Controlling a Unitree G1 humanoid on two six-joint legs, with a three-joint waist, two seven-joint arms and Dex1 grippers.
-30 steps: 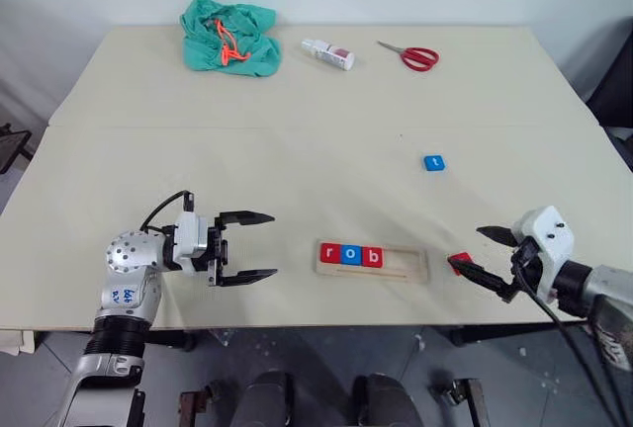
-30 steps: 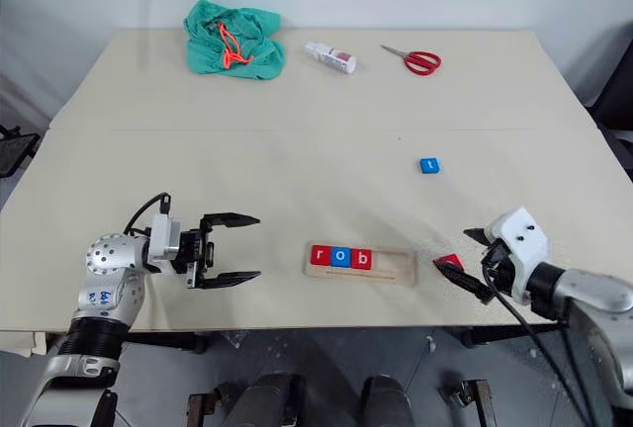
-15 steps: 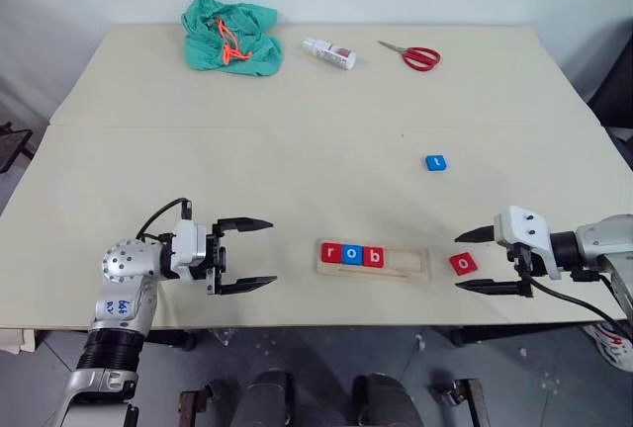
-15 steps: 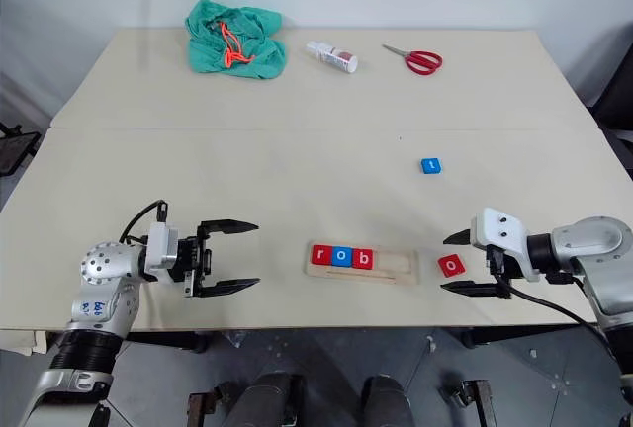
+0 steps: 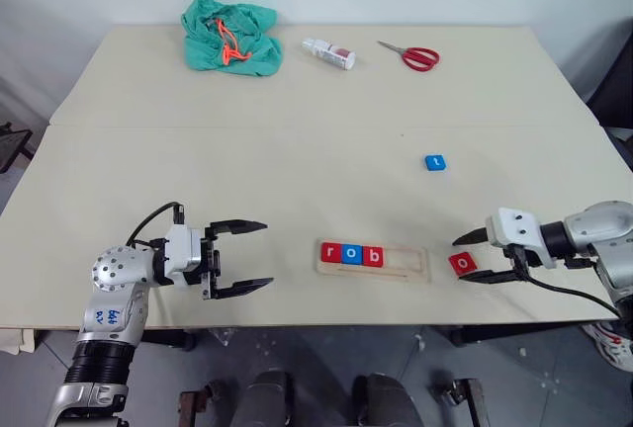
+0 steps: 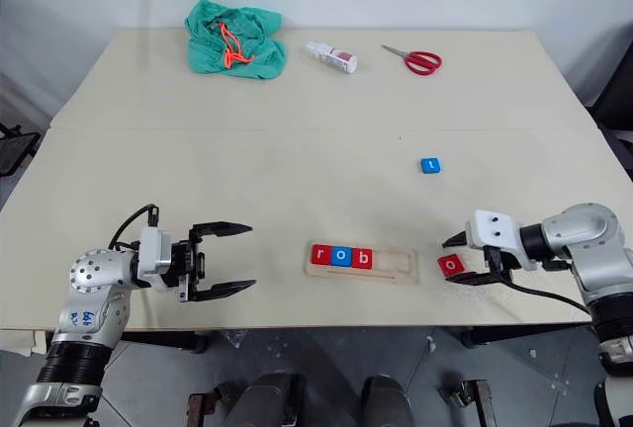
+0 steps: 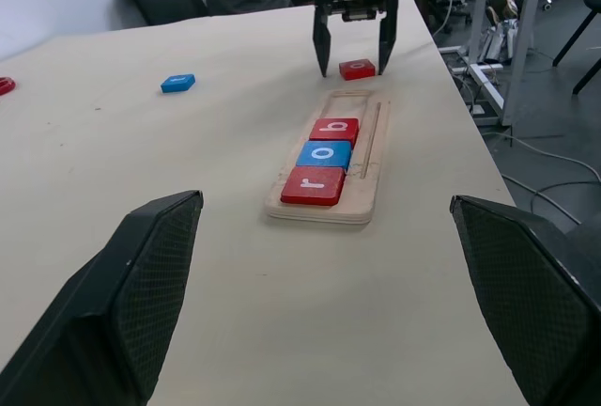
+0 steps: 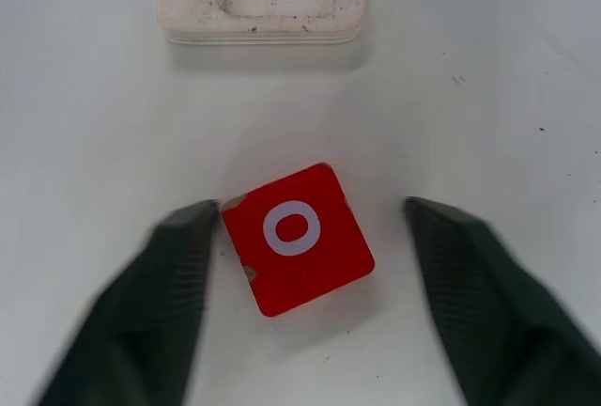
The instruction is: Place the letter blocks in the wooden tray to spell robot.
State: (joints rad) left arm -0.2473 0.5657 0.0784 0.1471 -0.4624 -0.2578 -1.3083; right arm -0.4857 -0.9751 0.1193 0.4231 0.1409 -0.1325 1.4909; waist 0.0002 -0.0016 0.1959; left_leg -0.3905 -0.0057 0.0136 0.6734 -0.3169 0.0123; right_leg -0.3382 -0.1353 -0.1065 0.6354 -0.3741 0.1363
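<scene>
Your wooden tray (image 5: 401, 266) lies near the front edge of the table (image 5: 297, 150), a little right of centre. Three letter blocks sit side by side in its left part: a red r (image 5: 329, 252), a blue o (image 5: 351, 254) and a red b (image 5: 373, 256), touching one another in a row. The right part of the tray's slot is bare wood.

Just beside the tray's right end, a red o block (image 5: 462, 263) lies flat on the table, turned at an angle to the tray. Your right gripper (image 5: 485, 257) is low over it with its fingers spread to either side; in the right wrist view one finger (image 8: 183, 265) is touching or all but touching a corner of the block, while the other stands apart from it.

A blue t block (image 5: 435, 162) lies alone farther back on the table, well apart from the tray.

Your left gripper (image 5: 252, 256) hangs near the front left of the table, pointing toward the tray, fingers wide apart and holding nothing.

Along the far edge you have a crumpled green cloth (image 5: 229, 35), a small white bottle (image 5: 327, 52) on its side and red-handled scissors (image 5: 411, 54).
</scene>
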